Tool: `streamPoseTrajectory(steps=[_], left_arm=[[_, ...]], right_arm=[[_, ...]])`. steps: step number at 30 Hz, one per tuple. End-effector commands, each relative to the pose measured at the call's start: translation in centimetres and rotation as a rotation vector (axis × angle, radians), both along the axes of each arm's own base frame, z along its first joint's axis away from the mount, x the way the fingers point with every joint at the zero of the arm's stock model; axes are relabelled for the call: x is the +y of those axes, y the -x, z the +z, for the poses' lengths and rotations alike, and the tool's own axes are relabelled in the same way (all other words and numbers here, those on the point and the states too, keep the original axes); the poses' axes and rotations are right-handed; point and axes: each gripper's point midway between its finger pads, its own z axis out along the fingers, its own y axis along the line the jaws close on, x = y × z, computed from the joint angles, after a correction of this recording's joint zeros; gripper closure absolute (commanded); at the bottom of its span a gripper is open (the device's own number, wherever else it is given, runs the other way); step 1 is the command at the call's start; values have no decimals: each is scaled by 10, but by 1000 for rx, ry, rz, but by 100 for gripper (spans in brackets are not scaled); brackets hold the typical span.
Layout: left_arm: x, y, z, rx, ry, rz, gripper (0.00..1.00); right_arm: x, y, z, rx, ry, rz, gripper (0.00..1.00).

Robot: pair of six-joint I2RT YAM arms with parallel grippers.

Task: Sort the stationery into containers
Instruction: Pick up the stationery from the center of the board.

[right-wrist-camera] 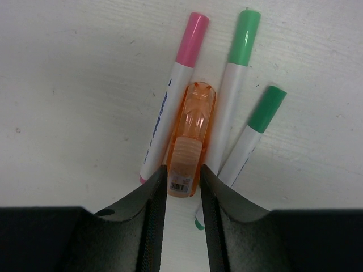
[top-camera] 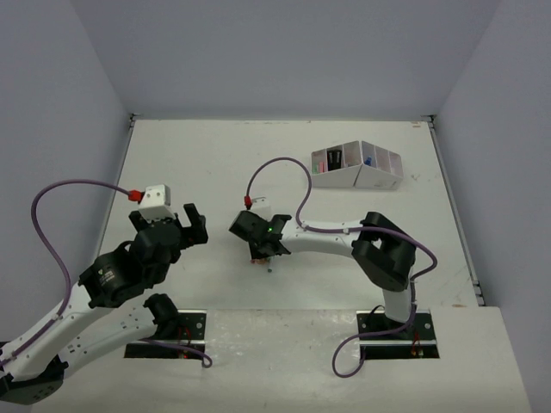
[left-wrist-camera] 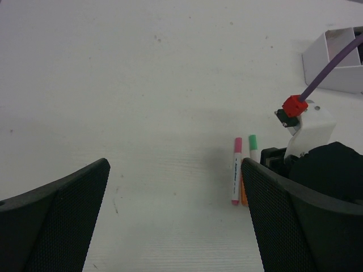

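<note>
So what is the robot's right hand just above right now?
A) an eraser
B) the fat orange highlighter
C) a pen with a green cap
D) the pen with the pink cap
B: in the right wrist view, the right gripper is part open just above the orange highlighter, while the pink-capped pen and the green-capped pens just lie beside it.

White, black-jointed L arm (top-camera: 112, 280) comes up from lower left of top view; its black two-finger L gripper (top-camera: 188, 225) has jaws spread wide. R arm (top-camera: 379, 258) bends from lower right toward frame centre, wrist tipped down. The black R gripper (right-wrist-camera: 181, 173) is part open just above a stubby orange highlighter (right-wrist-camera: 193, 122).
</note>
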Motion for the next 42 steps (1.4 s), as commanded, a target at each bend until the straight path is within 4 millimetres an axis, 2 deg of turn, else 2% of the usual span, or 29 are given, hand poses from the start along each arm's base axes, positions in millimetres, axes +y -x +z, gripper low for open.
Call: streamPoseTrajectory(steps=[1,17,30,35,42], left_arm=[[-4,-3,7,-30,10,-19,0],[-1,0,11,-48,31,-23,0],[-1,0,13,-54,38,-27,0],[-2,0,12,-53,35,-30,0],[-2,0,12,-53,34,-33,0]], right_arm=[[4,-8,0,-24,22,-41,68],[3,-6,-22,13,73,-43,66],[-2,-4,-23,18,81,-44,61],[-1,-4,-25,18,79,-41,66],[3,-1,-35,41,81,-21,64]])
